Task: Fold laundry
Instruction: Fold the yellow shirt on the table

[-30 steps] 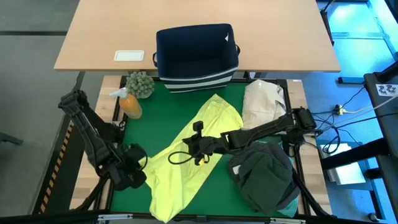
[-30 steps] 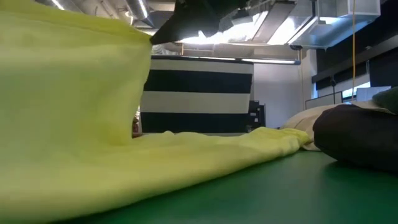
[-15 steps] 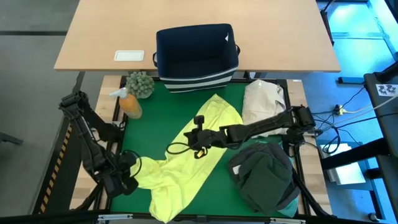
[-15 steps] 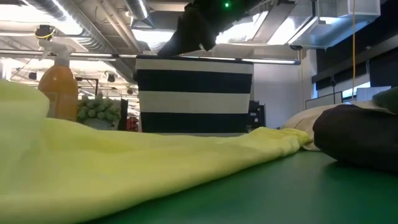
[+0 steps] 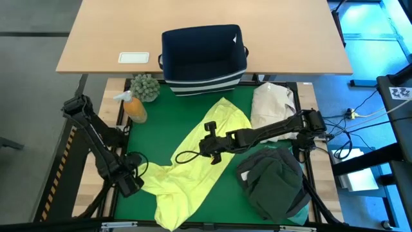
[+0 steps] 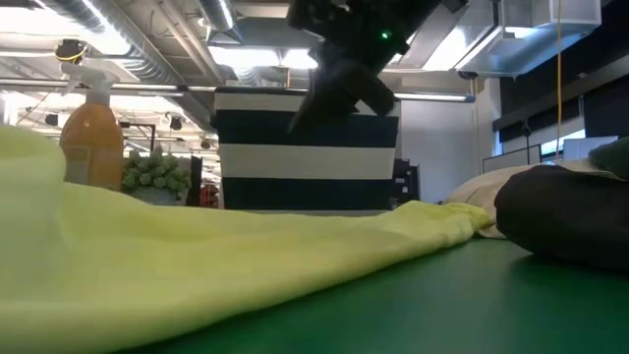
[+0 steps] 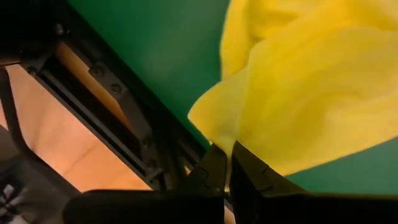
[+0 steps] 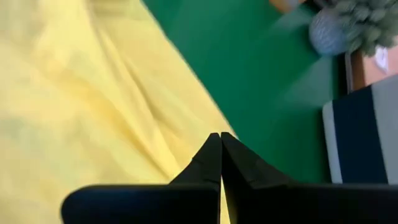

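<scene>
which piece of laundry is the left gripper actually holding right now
The bright yellow-green shirt, spread across the middle of the green mat. The left gripper is shut on its edge; the dark garments lie piled, untouched.

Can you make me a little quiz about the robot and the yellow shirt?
1. True or false: the left gripper is pinching an edge of the yellow-green shirt.
2. What stands beside the orange spray bottle? A) a small green plant B) a red cup C) a book
3. Fill in: the right gripper is shut, above the ____ shirt.

Key: 1 true. 2 A, the small green plant. 3 yellow-green.
</scene>
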`<action>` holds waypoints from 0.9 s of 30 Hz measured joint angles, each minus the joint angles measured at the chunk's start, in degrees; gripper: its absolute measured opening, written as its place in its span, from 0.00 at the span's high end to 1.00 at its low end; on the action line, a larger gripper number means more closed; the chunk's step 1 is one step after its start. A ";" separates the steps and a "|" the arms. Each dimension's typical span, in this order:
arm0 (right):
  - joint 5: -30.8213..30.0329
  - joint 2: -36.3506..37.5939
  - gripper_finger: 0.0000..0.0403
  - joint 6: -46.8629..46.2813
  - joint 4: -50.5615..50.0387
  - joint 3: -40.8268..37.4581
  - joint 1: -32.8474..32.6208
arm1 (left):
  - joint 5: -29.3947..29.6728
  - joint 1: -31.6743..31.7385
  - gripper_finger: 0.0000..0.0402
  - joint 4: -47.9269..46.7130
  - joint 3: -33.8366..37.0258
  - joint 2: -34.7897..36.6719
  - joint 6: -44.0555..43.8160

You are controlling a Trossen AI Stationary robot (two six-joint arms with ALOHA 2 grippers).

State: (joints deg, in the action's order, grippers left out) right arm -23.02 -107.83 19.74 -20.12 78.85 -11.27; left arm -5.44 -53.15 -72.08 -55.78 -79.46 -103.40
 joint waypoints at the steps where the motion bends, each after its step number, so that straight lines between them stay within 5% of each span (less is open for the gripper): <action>1: -0.01 0.00 1.00 -0.01 -1.09 0.00 0.00 | -0.10 -0.02 1.00 0.26 0.64 0.00 0.11; 20: 1.73 1.93 1.00 2.66 -3.45 0.00 -3.06 | 5.78 3.78 0.74 -13.79 -4.61 0.42 11.08; 27: 8.65 3.34 1.00 0.12 -6.30 -0.06 -7.36 | 18.35 2.47 0.75 4.69 -5.70 -0.37 18.04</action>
State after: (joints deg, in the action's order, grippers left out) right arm -14.36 -104.49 19.85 -26.42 78.79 -18.62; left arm 12.91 -50.68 -67.39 -61.47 -79.83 -85.36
